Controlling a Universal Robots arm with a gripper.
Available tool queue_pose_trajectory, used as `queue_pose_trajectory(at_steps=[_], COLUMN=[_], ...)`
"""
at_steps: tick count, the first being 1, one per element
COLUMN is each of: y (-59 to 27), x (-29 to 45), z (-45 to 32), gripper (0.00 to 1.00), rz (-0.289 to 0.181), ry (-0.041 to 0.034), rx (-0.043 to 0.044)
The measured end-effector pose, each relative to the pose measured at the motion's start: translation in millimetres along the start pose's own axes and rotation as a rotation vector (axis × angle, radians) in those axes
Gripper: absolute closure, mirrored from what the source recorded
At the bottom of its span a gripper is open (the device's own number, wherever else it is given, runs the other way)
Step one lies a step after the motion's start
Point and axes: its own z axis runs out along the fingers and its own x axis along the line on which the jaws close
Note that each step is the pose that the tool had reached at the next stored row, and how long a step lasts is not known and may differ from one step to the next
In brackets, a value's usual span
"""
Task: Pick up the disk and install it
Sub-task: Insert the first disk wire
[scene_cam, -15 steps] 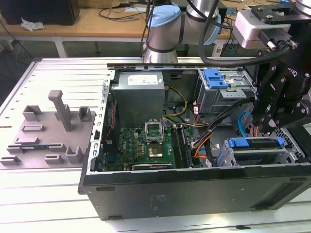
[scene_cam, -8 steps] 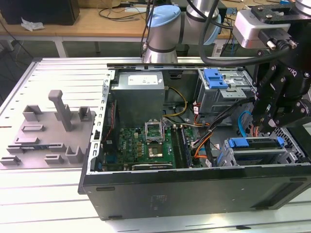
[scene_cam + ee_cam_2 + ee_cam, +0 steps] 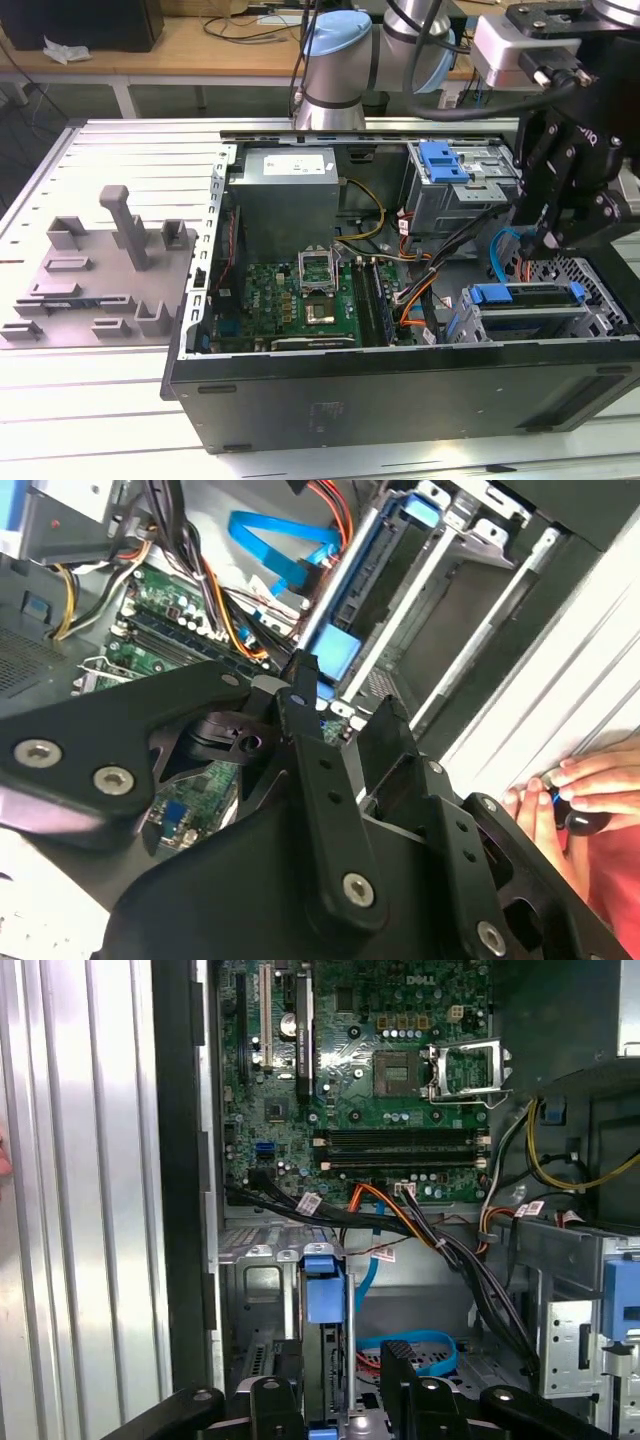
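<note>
The disk (image 3: 522,297), in its bright blue carrier, stands on edge in the drive bay at the lower corner of the open computer case (image 3: 400,385), on the exterior view's right. My black gripper (image 3: 548,240) hangs just above that bay. In the first wrist view, the disk's blue tab (image 3: 322,1290) and thin metal edge run between my two fingers, and the gripper (image 3: 340,1400) is open with a gap on each side. The second wrist view shows the blue carrier rail (image 3: 350,590) beyond the gripper (image 3: 345,720), whose fingers (image 3: 300,715) are apart.
The green motherboard (image 3: 310,290) and a grey power supply box (image 3: 285,165) fill the case's middle. An upper drive cage with a blue latch (image 3: 440,160), a blue cable (image 3: 500,255) and wire bundles crowd the bay. A person's hand (image 3: 570,790) rests outside the case. A grey fixture (image 3: 110,250) sits on the exterior view's left.
</note>
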Motion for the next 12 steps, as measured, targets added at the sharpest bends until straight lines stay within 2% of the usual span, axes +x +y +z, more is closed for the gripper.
queue_pose_trajectory(at_steps=[8,12], y=[-3.7,-8.5], x=[-20.9,-28.0], z=[1.5,2.3], gripper=[0.56,0.56], rz=[0.009,0.021], ry=[0.0037,0.0061], rx=[0.0004,0.0009])
